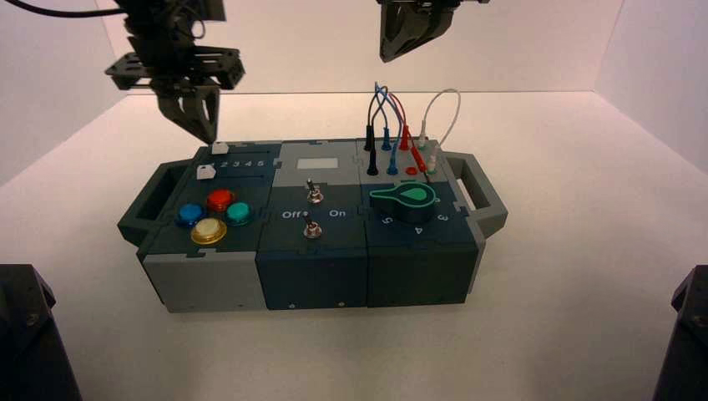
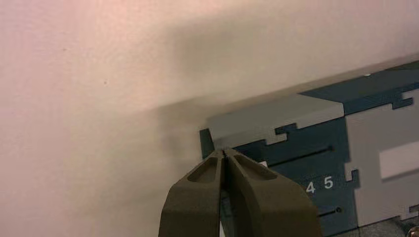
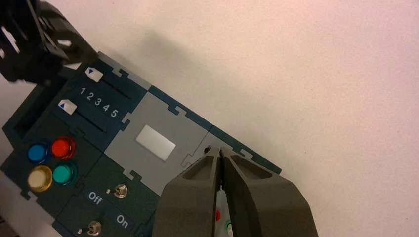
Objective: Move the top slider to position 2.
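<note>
The left claw [image 1: 200, 125] is hanging over the back left corner of the box [image 1: 317, 276]. Its two fingers [image 2: 197, 197] are pressed together, so it is closed tight and is holding nothing. The top slider [image 1: 220, 148] is sitting just below and a little to the right of the claw tip. It is a tiny white square at the back edge of the box. The right wrist view is showing it at the end of its groove, beside the number 1, with a small blue arrow on it.

The groove is running sideways along the box, from left to right. The number 2 [image 3: 89, 97] is the next mark along the row of white numbers [image 1: 247, 164], so the slider is needing only a small push to the right. The left claw is much nearer to it than the other one, so I think this arm is the one for the job. It is needing to come down on the left side of the slider first.

The second white slider [image 1: 205, 173] is sitting just in front, and a bump there could move the wrong one.

The right claw [image 1: 415, 38] is waiting high over the wires [image 1: 392, 109], closed tight too.
</note>
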`<state>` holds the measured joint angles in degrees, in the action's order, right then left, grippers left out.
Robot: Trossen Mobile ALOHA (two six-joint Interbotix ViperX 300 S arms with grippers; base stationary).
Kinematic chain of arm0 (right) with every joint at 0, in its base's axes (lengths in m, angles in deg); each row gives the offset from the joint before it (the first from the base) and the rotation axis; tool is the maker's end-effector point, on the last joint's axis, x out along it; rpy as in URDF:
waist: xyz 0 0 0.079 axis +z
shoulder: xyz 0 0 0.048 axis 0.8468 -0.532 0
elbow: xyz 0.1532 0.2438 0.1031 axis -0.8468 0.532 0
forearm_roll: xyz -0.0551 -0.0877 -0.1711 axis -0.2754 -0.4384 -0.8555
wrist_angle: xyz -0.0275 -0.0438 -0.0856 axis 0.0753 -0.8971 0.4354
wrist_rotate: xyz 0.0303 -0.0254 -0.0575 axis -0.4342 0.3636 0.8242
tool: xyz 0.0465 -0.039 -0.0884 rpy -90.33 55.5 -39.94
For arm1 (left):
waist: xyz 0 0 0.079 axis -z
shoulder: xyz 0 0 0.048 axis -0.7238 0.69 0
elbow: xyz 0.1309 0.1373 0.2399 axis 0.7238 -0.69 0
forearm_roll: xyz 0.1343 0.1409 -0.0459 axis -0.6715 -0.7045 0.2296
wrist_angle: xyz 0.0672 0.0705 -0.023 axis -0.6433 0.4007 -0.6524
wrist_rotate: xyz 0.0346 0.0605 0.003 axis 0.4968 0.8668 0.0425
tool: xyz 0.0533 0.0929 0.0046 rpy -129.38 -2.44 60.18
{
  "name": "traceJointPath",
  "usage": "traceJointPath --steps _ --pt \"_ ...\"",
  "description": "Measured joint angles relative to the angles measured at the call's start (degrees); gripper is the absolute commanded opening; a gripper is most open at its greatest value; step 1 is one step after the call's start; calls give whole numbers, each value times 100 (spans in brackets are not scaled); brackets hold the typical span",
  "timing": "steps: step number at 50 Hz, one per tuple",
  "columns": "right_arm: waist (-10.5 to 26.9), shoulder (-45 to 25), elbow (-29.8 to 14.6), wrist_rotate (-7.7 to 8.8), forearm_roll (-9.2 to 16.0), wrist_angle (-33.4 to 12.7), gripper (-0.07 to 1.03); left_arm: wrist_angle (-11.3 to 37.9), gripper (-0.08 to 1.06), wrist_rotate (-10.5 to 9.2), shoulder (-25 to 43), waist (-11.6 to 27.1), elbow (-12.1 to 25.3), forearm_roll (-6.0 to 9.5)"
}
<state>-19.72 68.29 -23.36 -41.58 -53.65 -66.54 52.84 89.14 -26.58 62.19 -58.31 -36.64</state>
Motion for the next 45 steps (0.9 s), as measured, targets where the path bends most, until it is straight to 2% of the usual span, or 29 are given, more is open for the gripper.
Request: traceJointPath --steps 14,22,45 --pt "0 9 0 9 0 -26 -2 132 -3 9 -141 79 -132 0" --pt "0 0 0 9 0 -44 -2 185 -3 0 -202 255 -264 9" --pt "0 0 0 0 0 -53 -2 185 -3 9 -167 352 -237 9"
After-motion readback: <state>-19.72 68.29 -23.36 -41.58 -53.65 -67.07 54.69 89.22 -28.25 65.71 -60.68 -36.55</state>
